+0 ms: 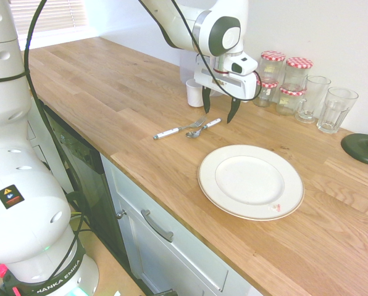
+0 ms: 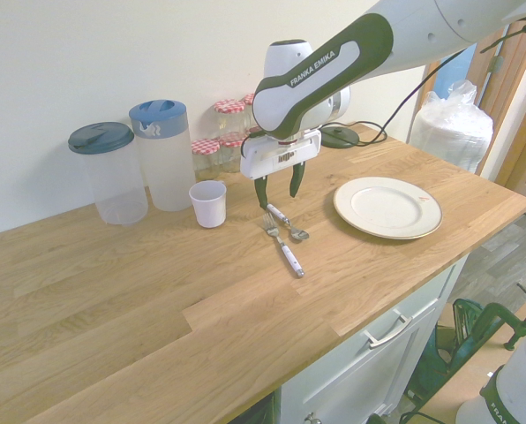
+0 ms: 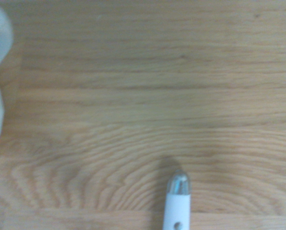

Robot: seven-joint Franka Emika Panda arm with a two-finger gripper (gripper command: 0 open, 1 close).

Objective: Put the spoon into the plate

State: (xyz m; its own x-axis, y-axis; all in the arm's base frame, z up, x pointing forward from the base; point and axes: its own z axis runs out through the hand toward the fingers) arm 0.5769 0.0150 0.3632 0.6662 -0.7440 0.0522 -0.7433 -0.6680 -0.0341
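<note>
Spoon lies on the counter at frame centre, just left of the plate, bowl end beside the fork's neck, apart from it. End effector hangs above the spoon handle, pointing down, fingers spread wide, holding nothing. Plate sits right of centre in 1st ext. view, nothing on it, small reddish mark on rim near its lower right. White cup stands upright behind the cutlery; contents not visible. Two tall translucent jugs w/ blue lids at upper left of 2nd ext. view, look clear inside. Jars w/ red-check lids stacked in upper right of 1st ext. view, partly hidden behind the arm; contents unclear. Two clear glasses beside them, upright. Dark round object cut off at right edge, can't ID. Wrist view blurred: wood grain, white handle tip w/ metal cap rising from the bottom edge, pale edge at left cut off. Counter is oak-plank, white drawers w/ metal handles below, white wall behind, window blind at upper left of 1st ext. view.
</note>
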